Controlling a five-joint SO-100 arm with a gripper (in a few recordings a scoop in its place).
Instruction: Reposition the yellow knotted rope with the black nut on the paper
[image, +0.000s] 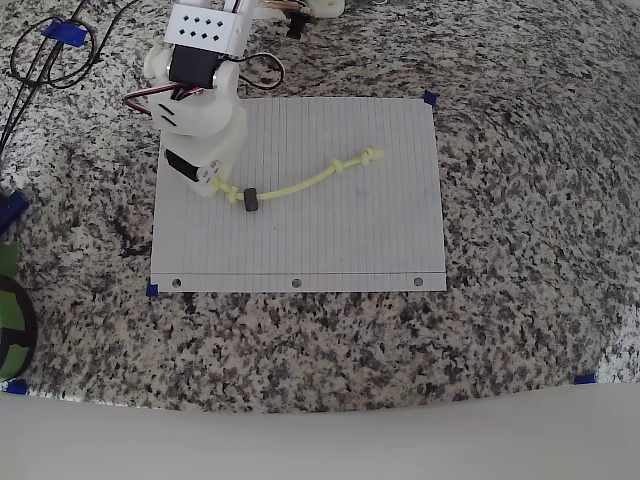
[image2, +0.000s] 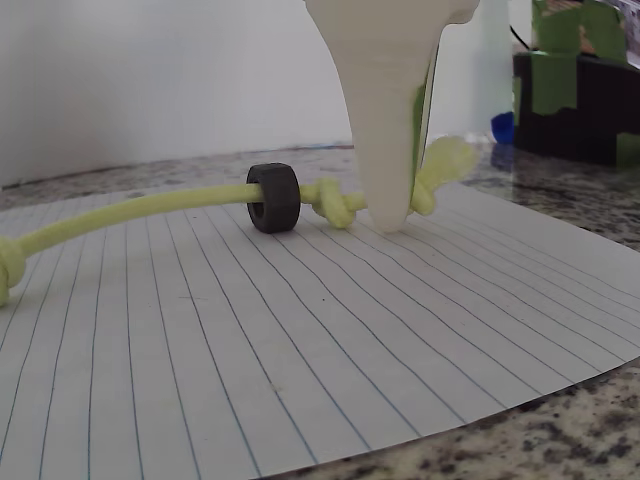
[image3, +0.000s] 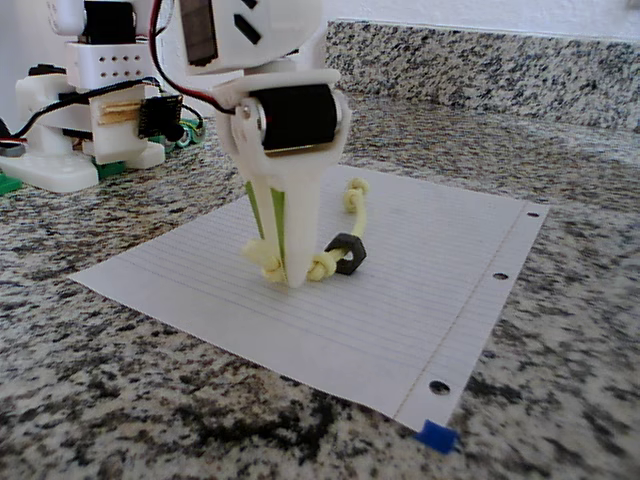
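Rope (image: 300, 184) is laid across paper (image: 330, 230), upper-left area in overhead view, w/ nut (image: 250, 200) threaded near its left end. That end is clamped by gripper (image3: 282, 262), tips down on paper.

The white arm (image: 200, 90) is bent over and the gripper (image3: 285, 265) is pointed straight down. Its fingertips (image2: 388, 215) are set low, touching the sheet under them. The jaws are closed on the rope's end (image3: 262, 255): it is pinched between them, with a knot on each side of the tips.
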